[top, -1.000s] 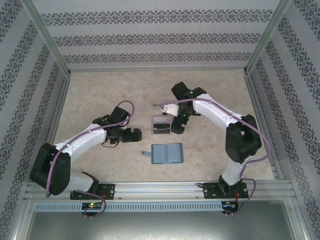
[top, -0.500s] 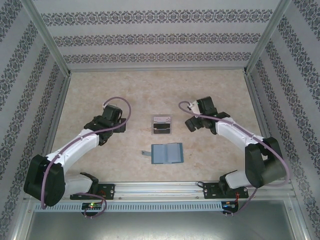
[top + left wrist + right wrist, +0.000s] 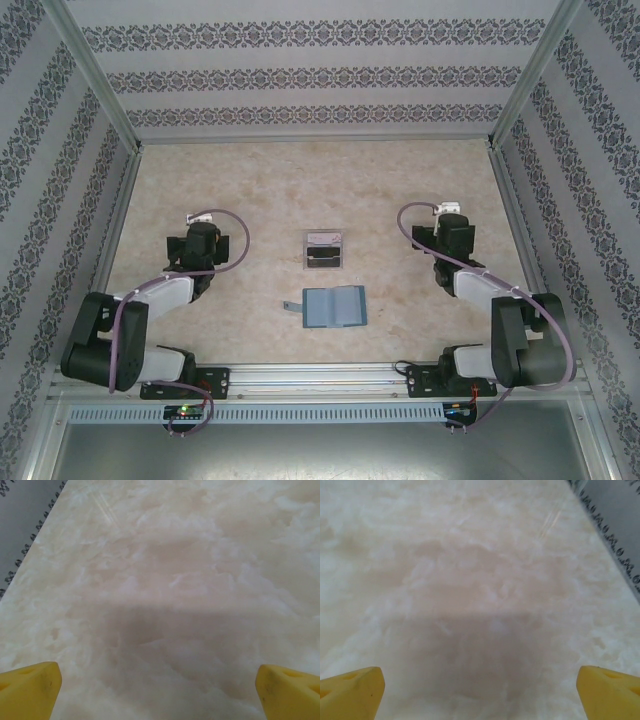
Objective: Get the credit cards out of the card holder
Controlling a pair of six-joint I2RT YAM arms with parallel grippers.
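1. The card holder lies flat and open in the middle of the worktop, a little nearer the arm bases than the centre, with both teal-blue panels facing up.
2. Its small strap tab sticks out on the left side and rests on the surface.
3. Just beyond the holder, and apart from it, sits a clear tray.
4. The credit cards are in that tray: the pale grey-white card at the far end and the dark card at the near end. How they overlap is too small to tell.
5. On the left, the left arm is folded close to its base, with its wrist well off to the left of the tray and holder.
6. The left claw has its jaws spread wide. Its yellow fingertips sit at the two bottom corners of the wrist view, with bare marbled worktop between them.
7. On the right it's a mirror picture: the right arm is tucked in, its wrist well to the right of the tray.
8. The right claw is also wide apart and holds nothing. Its yellow tips frame plain worktop, and the patterned wall shows at the upper right.
9. Neither claw touches the holder, the tray or the cards.
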